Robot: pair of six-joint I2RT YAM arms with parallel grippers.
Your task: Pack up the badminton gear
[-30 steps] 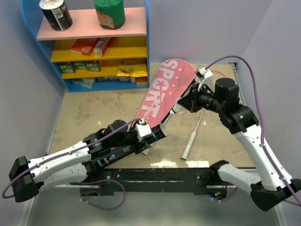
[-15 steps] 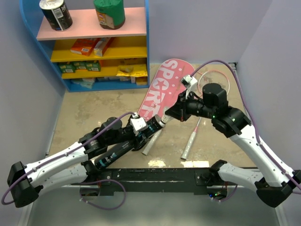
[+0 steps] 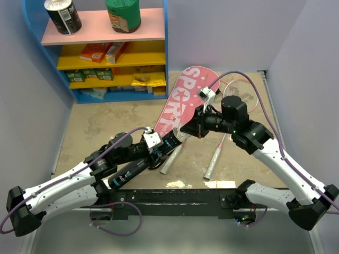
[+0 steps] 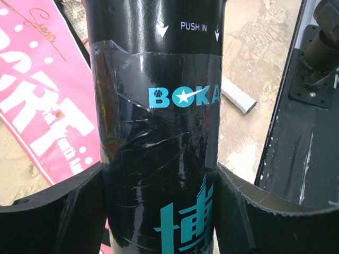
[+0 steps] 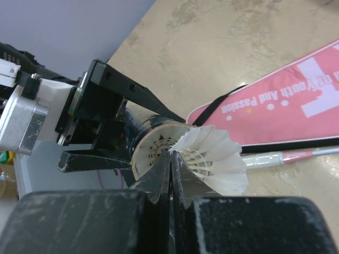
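A beige, marbled desk is closed in by plain, pale lavender walls: a left wall, a back wall and a right wall. In the desk's far left corner stands a blue shelf unit with a pink top board and yellow boards below. A dark can and a green can stand on the pink board. Snack boxes lie on the yellow ones. Soft light leaves a pale glare by the desk's near edge.
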